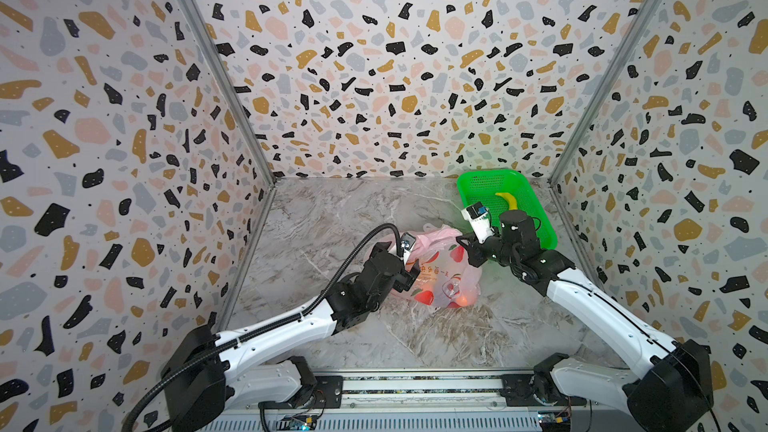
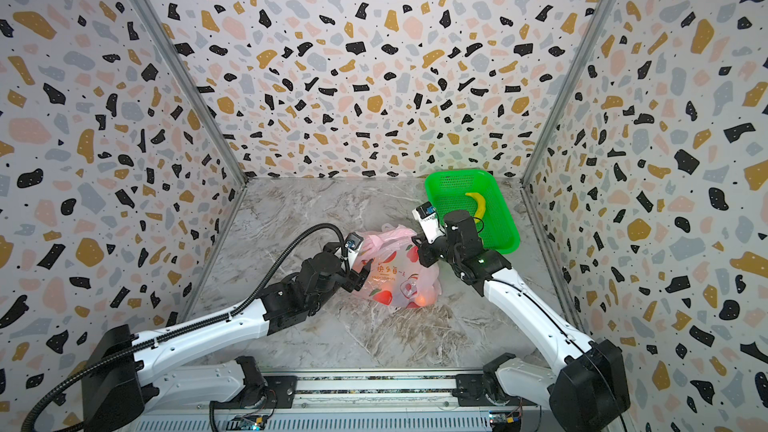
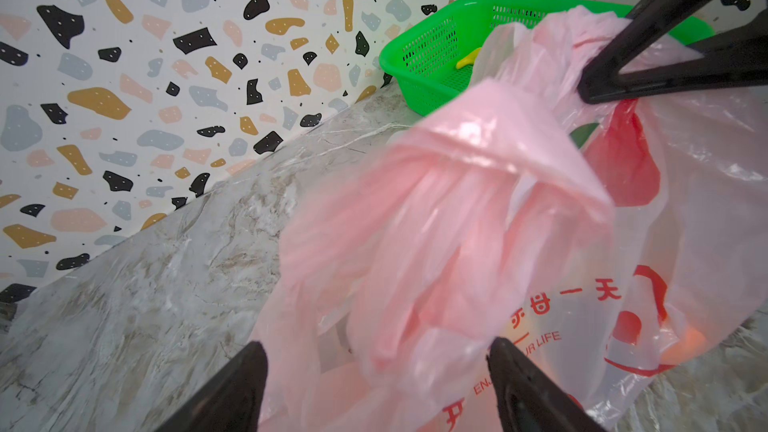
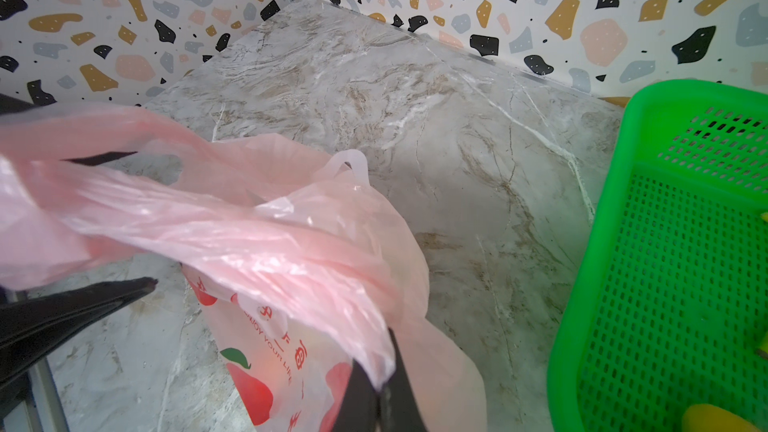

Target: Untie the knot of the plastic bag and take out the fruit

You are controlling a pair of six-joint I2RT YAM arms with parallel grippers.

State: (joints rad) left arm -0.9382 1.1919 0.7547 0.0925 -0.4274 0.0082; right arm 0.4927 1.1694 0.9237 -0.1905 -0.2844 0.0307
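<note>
plastic bag point(image 1: 440, 272): pink, crinkly, translucent, red fruit prints | right gripper point(image 4: 377, 386) clamped on its top | left gripper point(image 3: 376, 344) apart

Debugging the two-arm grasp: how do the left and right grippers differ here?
Left gripper stands open, pink film loose between its fingers; right gripper is shut, pinching a bunched strip of the plastic bag. In both top views, left is at the bag's left edge; right at its upper right, near the green basket. Shared: black fingers, both at the bag.
</note>
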